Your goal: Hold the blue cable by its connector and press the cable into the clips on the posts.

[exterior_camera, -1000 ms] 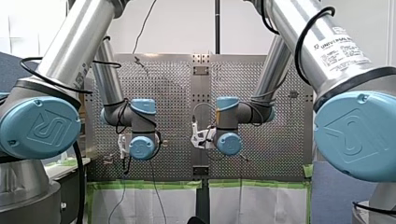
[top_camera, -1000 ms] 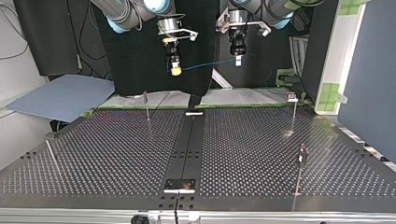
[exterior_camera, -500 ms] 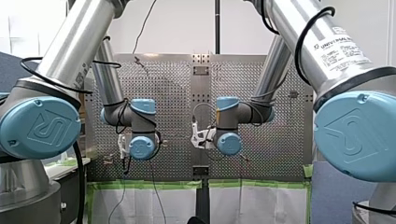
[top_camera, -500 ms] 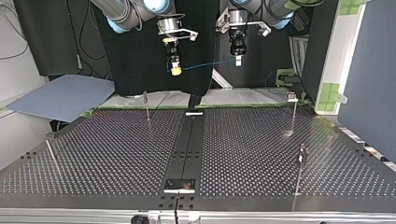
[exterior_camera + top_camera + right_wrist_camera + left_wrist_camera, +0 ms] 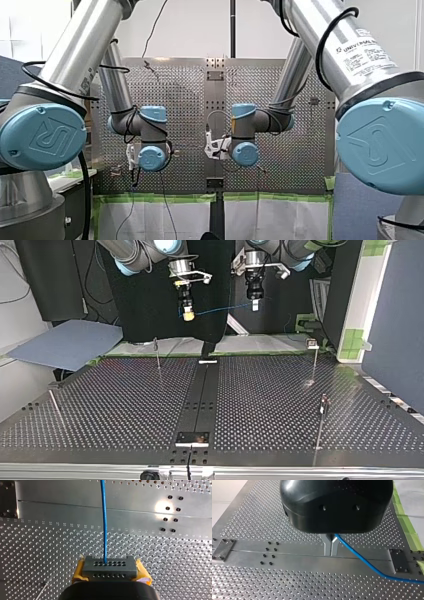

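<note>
**Holding a thin blue cable (image 5: 220, 309) aloft between both arms**

In the top view I see the cable in the upper middle of the frame. It runs almost level from my right arm's jaws, left of centre, to my left arm's jaws, right of centre. It hangs well above the perforated metal table (image 5: 125, 405) and touches nothing else.

From the right wrist view, my right arm's jaws are closed on a dark grey connector block (image 5: 110, 567) with rows of small holes. The yellow pads (image 5: 79, 571) press against its two ends. The cable (image 5: 103, 517) leaves the middle of the block and runs straight ahead, away from the jaws, over the table.

From the left wrist view, my left arm's jaws are fully closed, the two metal fingers (image 5: 327, 545) meeting with no gap that I can see. The cable (image 5: 362, 560) comes out right at them, so they appear to be pinching it. From there it slants away to one side.

Slim metal posts (image 5: 314, 362) stand on the table in the top view. One is at the upper left of the table, two are along the right side, and a bare rod is at the far left. All are well apart from the cable, and none of their clips holds it.
</note>
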You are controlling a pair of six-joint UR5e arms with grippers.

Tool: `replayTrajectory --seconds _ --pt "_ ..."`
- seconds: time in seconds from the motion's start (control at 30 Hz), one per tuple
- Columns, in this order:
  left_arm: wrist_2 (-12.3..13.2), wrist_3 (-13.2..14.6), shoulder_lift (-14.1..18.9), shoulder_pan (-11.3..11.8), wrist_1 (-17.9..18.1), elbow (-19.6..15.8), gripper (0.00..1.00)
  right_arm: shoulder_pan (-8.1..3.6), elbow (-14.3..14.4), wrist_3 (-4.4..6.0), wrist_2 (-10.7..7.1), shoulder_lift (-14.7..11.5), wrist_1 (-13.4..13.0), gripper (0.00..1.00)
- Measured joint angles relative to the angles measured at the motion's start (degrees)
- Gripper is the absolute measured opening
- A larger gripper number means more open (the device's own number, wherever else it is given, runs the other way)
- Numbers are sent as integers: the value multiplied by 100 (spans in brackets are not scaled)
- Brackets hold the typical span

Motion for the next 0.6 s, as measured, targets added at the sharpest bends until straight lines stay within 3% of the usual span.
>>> replayTrajectory --seconds 0.23,0.47,0.6 --pt "17 38 -67 -63 -37 -60 0 29 -31 29 30 29 29 0" --pt "26 60 -365 -145 -60 -112 0 248 -331 321 337 341 340 0" --pt "26 61 -562 -148 -61 -113 0 268 -397 375 426 523 523 0"
